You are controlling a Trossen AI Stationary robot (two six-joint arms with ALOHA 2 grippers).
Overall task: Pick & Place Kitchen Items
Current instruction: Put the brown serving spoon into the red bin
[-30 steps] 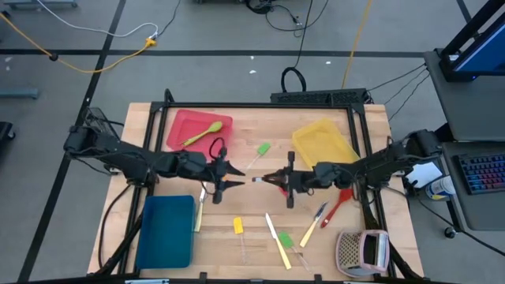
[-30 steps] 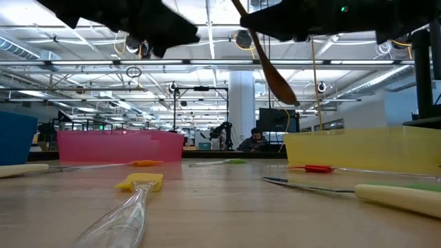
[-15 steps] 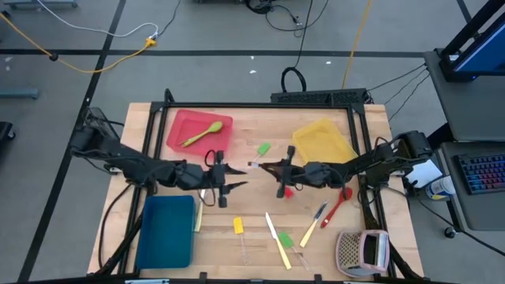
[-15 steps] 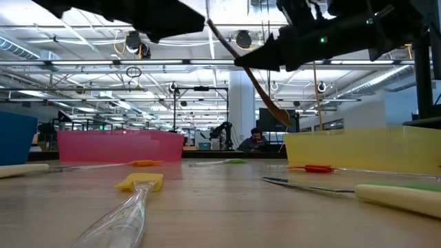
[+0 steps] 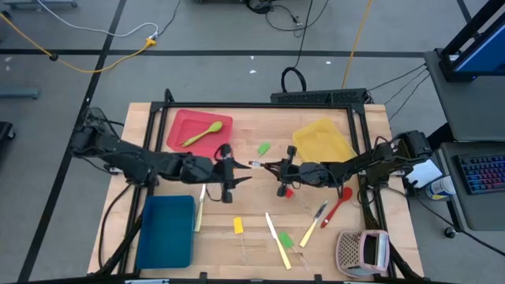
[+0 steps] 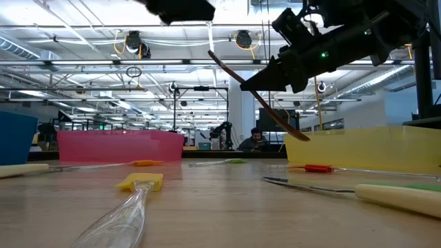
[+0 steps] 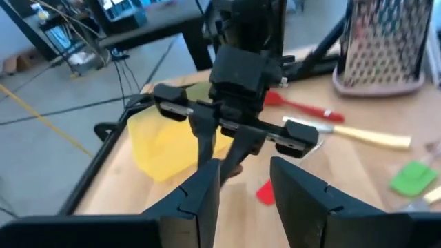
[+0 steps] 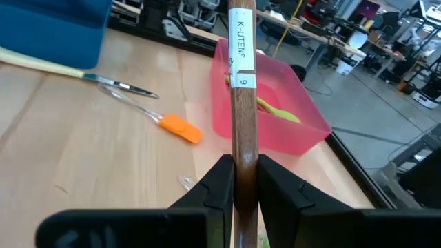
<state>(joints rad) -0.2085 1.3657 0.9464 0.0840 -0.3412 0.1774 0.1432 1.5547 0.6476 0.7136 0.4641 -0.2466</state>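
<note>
1. Left gripper (image 5: 239, 168) hangs above mid-table, jaws parted and empty, its tips facing the free end of the brown spoon (image 6: 256, 93); blue tray (image 5: 166, 230) lies near its arm, red tray (image 5: 200, 129) behind it.
2. The spoon is in the air between the arms, clamped by the right gripper (image 5: 278, 176) with jaws narrow on the handle; it looks light, stiff and smooth, likely to pivot in a loose pinch, so take the bare handle end.
3. Yellow tray (image 5: 322, 142) sits just beyond; its rim and the loose knives (image 5: 276, 238) crowd the right, open board lies centre.
</note>
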